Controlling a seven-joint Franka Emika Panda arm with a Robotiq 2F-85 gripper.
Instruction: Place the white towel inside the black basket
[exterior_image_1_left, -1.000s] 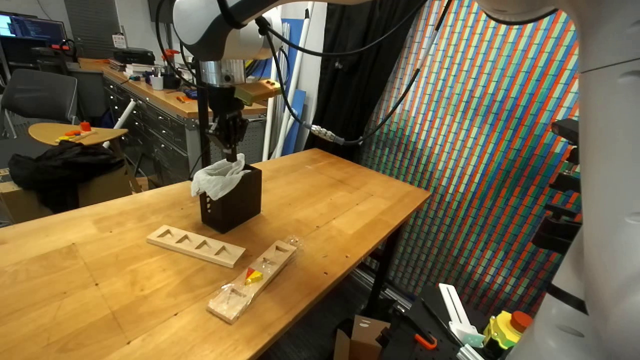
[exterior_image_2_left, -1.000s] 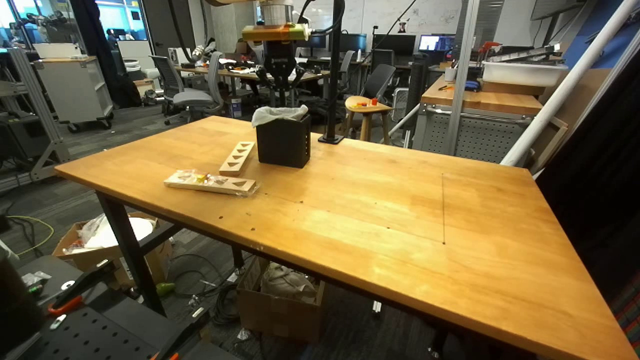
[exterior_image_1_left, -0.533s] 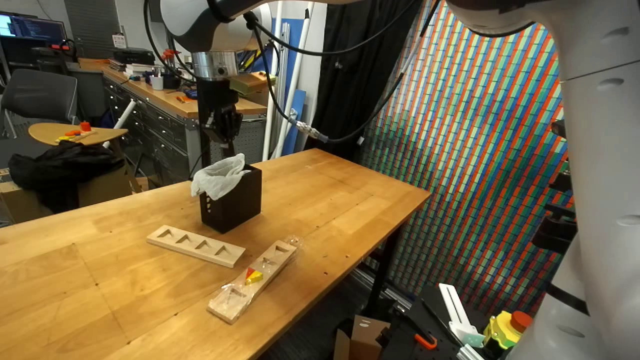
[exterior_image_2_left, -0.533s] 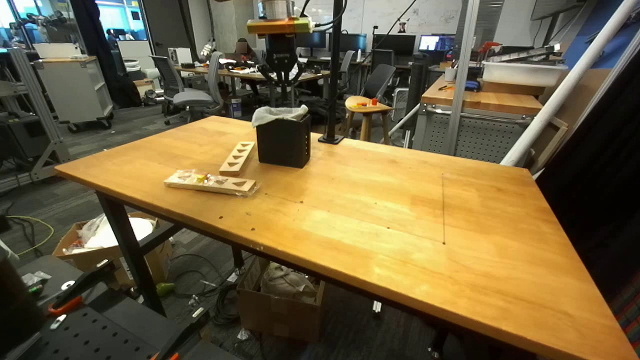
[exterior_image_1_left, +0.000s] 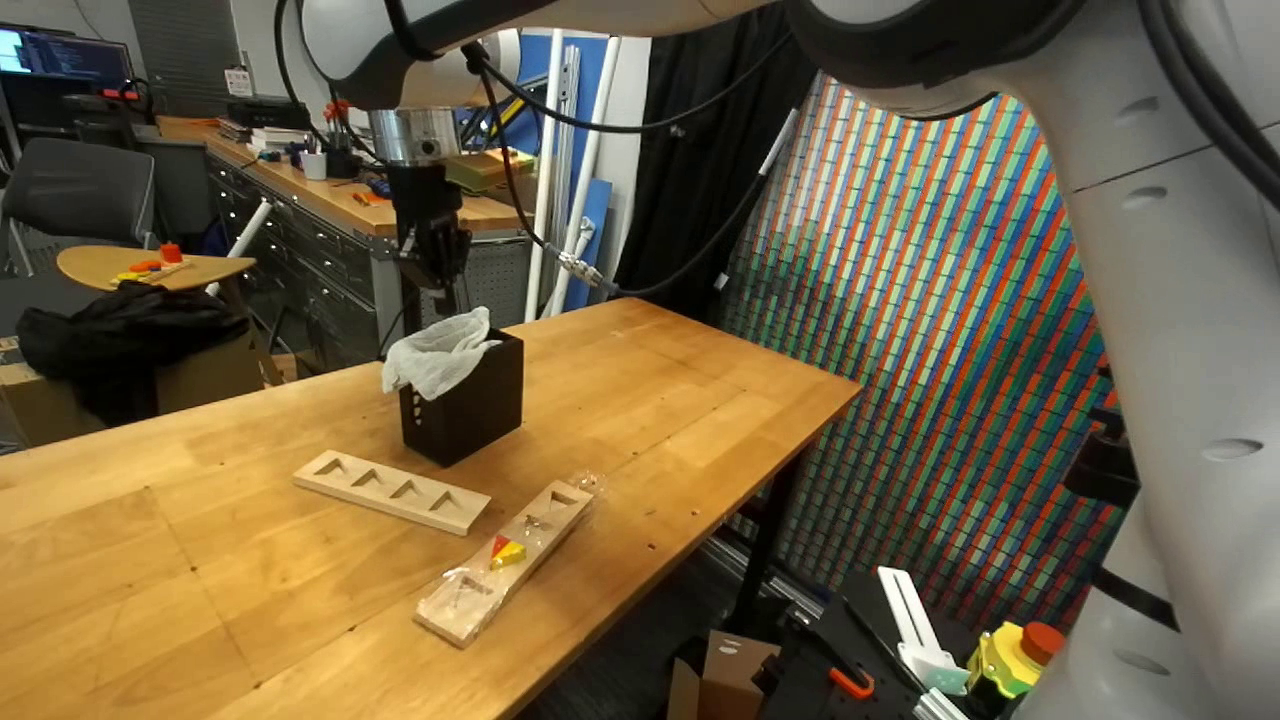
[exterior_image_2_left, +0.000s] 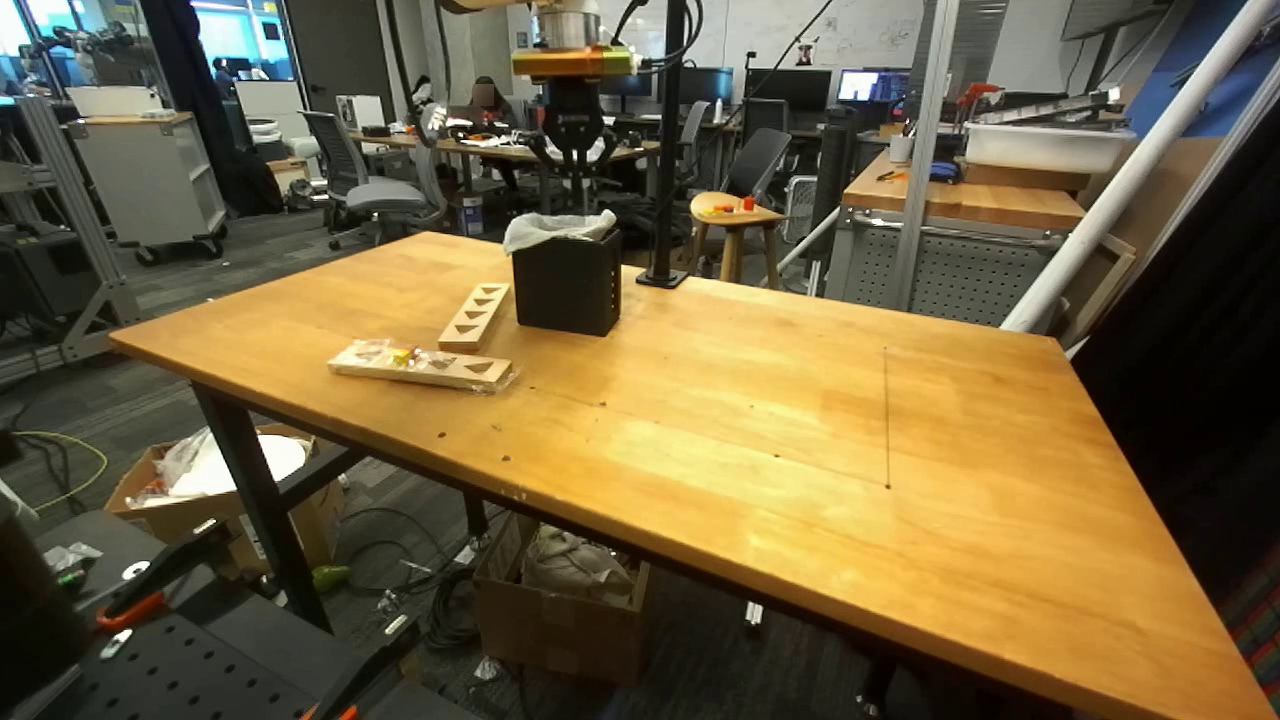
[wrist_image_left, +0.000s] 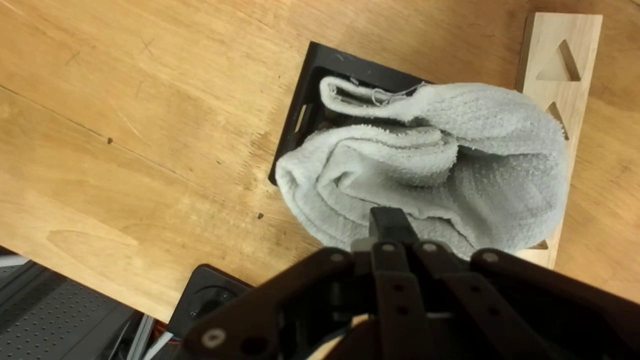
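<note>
In the lower centre of the wrist view, the black two-finger gripper (wrist_image_left: 393, 225) stands with its fingertips together, no cloth visible between them; the wrinkled off-white terry-like towel (wrist_image_left: 505, 190) lies bunched across the mouth of the rigid-looking black box-shaped basket (exterior_image_1_left: 480, 400), overhanging the rim toward the frame's left in an exterior view. For the likely tucking step, centre the joined tips over the folds inside the rim and press straight down, since pushing the overhang may drag cloth out

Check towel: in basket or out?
Not fully in: the towel bulges above the basket and hangs over its edge. Depth inside: cannot tell.
</note>
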